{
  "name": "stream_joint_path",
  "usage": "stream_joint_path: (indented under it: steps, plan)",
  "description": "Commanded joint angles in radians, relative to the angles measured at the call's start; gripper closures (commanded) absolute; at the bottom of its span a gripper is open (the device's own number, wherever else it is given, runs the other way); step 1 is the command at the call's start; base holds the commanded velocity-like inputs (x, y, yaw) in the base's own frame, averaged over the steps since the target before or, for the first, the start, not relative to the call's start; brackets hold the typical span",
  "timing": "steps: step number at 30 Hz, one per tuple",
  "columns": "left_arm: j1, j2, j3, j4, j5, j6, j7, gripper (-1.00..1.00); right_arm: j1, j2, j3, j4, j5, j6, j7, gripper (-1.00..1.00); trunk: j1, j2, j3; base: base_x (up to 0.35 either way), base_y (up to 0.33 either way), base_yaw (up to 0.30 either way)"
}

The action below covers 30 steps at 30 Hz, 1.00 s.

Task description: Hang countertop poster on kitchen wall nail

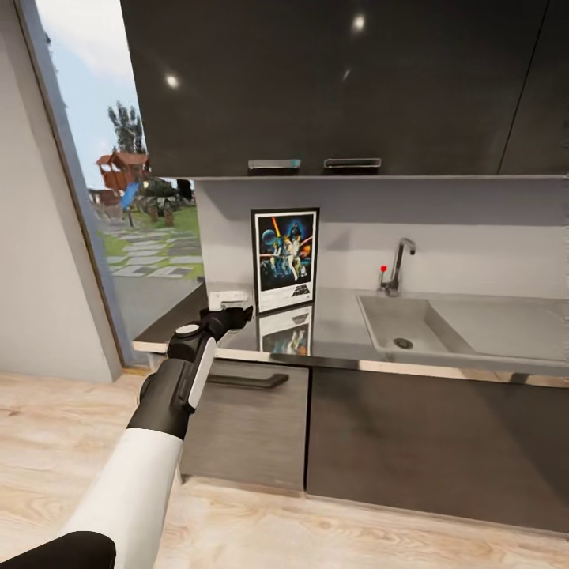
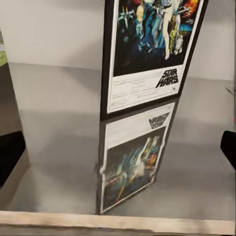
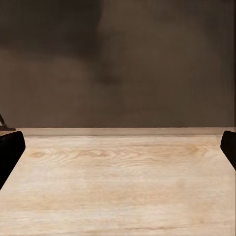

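While poster (image 1: pixel 285 259) stands upright on kitchen countertop (image 1: pixel 340 328), leaning on backsplash beside sink (image 1: pixel 411 324), left gripper (image 1: pixel 231 314) reaches near it, jaws wide apart, empty. Right gripper (image 3: pixel 118 142) open over floor (image 3: pixel 123 182). Nothing picked up yet; grasp, carry, hanging all remain.

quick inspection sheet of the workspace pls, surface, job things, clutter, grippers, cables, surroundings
surface: kitchen countertop, reflective steel, mirrors the poster; sink basin and tap set in it toward the right.
job's things: poster stands upright at the back of the counter against the wall; wall nails not made out.
clutter: small white object on the counter left of the poster, too small to identify.
grippers: left gripper open at the counter's front edge, aimed at the poster, not touching it; right gripper open, over wood floor facing a dark cabinet front.
cables: nothing seen.
surroundings: dark upper cabinets, tall window at left, pale wood floor.
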Motion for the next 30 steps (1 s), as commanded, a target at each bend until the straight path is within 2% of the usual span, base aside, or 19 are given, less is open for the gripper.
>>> stream_joint_path:
  steps: [1, 8, 16, 18, 21, 30]
  plan:
    - [-0.001, 0.0, 0.0, -0.001, -0.002, 0.005, 0.0, -1.0, 0.0, 0.0, 0.0, -0.001, 0.0, -0.001, -0.001, -1.0, 0.001, 0.0, 0.0, 0.335, 0.066, -0.233]
    - [-0.001, 0.0, 0.011, -0.001, -0.002, 0.005, -0.003, -1.0, 0.0, 0.0, 0.001, 0.001, 0.001, -0.001, -0.001, -1.0, 0.001, 0.0, 0.008, 0.221, 0.067, -0.227]
    - [-0.001, 0.0, 0.015, 0.009, -0.002, 0.002, -0.004, -1.0, 0.0, -0.002, 0.002, 0.036, 0.001, 0.003, 0.002, -1.0, 0.001, 0.0, 0.009, 0.185, 0.173, -0.027]
    - [0.0, 0.0, 0.016, 0.02, -0.003, 0.001, -0.005, -1.0, 0.0, -0.007, 0.0, 0.1, -0.002, 0.001, 0.003, -1.0, 0.001, 0.0, 0.009, 0.086, 0.083, -0.005]
    - [0.0, 0.0, 0.016, 0.029, -0.003, 0.0, -0.005, -1.0, 0.0, -0.009, -0.001, 0.135, -0.004, -0.002, 0.003, -1.0, 0.001, 0.0, 0.009, 0.032, 0.031, -0.002]
    - [0.0, 0.0, 0.016, 0.047, -0.003, -0.001, -0.006, -1.0, 0.0, -0.012, -0.001, 0.151, -0.004, -0.004, 0.003, -1.0, 0.001, 0.0, 0.01, 0.1, 0.099, -0.025]
